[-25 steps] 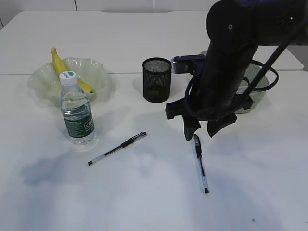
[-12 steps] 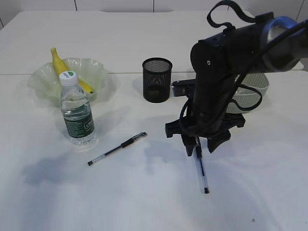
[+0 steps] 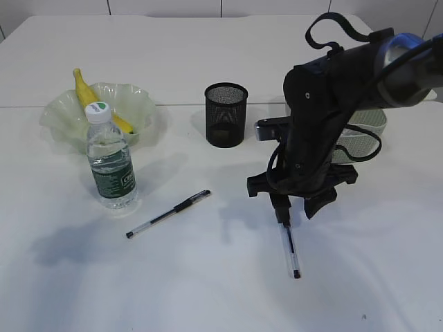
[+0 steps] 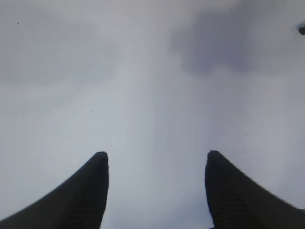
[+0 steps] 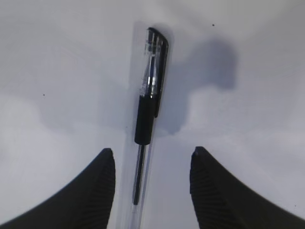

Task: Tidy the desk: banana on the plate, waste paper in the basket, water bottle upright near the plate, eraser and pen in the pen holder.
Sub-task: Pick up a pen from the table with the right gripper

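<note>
Right wrist view: pen [image 5: 148, 109] between right pincer [image 5: 151, 183] jaws

Around the pen holder [image 3: 225, 114], bare table [image 3: 208, 277] lies in front (two pens aside); the right arm [image 3: 318, 124] crowds its right, the bottle [image 3: 110, 158] stands well left.

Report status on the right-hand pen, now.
Right gripper open, jaws straddling the pen, pen flat on the table. Left gripper open, empty. Nothing in the way; pen holder stands clear behind.

A clear pen [image 5: 147, 114] with black cap lies flat on the white table, another pen [image 3: 168, 214] well apart.
</note>
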